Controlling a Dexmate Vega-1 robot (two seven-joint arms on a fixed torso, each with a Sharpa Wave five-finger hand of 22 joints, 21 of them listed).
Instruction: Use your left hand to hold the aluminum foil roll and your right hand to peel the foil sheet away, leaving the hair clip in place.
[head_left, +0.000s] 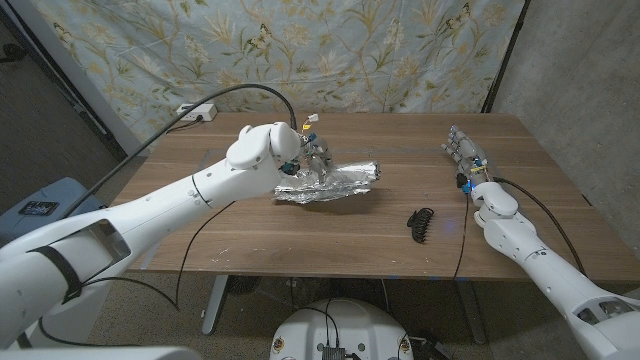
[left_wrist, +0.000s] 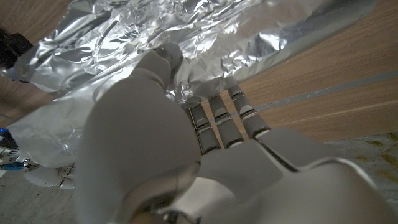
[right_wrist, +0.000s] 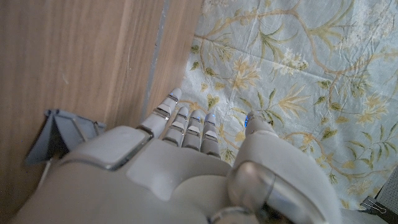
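Note:
A crumpled aluminum foil roll (head_left: 338, 182) is held up above the middle of the wooden table (head_left: 250, 235), its loose sheet spread around it. My left hand (head_left: 306, 160) is around the roll's middle. In the left wrist view the fingers (left_wrist: 217, 118) tuck into a fold of the foil (left_wrist: 186, 31) and the thumb presses on top, so the hand (left_wrist: 155, 149) grips it. A black hair clip (head_left: 421, 224) sits bare on the table, to the right of the foil and nearer the front. My right hand (head_left: 467, 158) is far right, holding nothing, its fingers (right_wrist: 186, 124) straight.
A white power strip (head_left: 197, 113) with a black cable lies at the table's far left corner. A floral curtain (head_left: 300, 50) hangs behind the table. A blue-grey box (head_left: 40, 210) stands off the table's left side.

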